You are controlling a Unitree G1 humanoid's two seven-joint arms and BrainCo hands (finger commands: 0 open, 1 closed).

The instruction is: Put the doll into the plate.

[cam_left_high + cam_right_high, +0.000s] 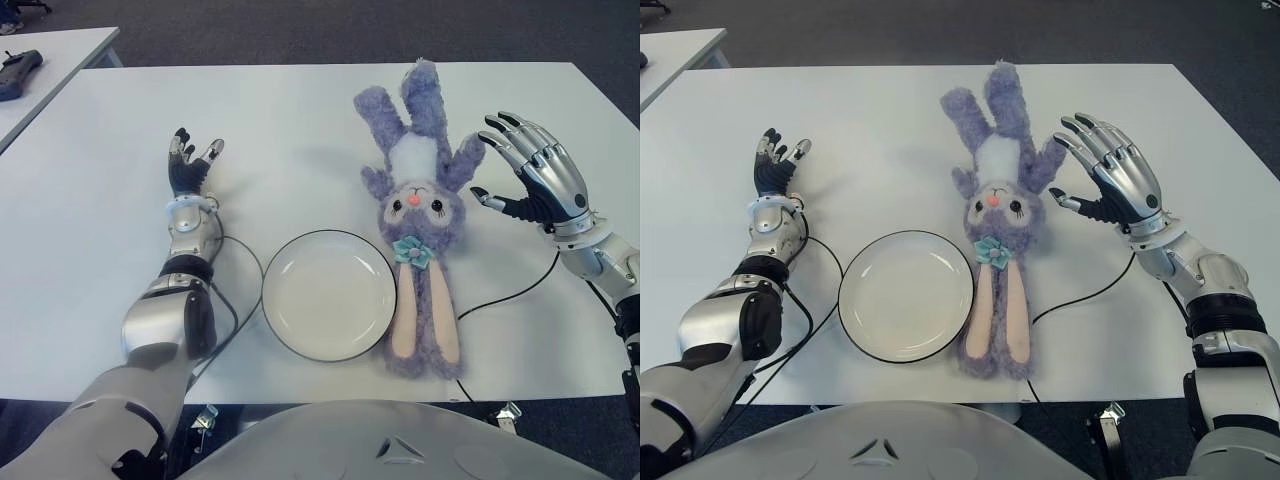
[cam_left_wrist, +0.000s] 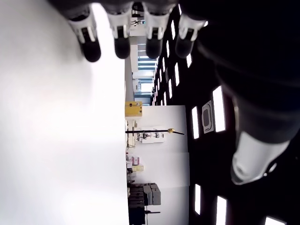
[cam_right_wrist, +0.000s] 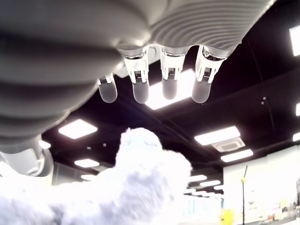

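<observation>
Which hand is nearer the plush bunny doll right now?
Right. The right hand, fingers spread and empty, shows just beside the plush bunny doll on its right. The left hand, open, is far off, beyond the plate.

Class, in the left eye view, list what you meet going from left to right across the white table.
Left hand, fingers spread, holding nothing → round white plate with a dark rim → purple plush rabbit doll, lying flat beside the plate → right hand, open, beside the doll.
</observation>
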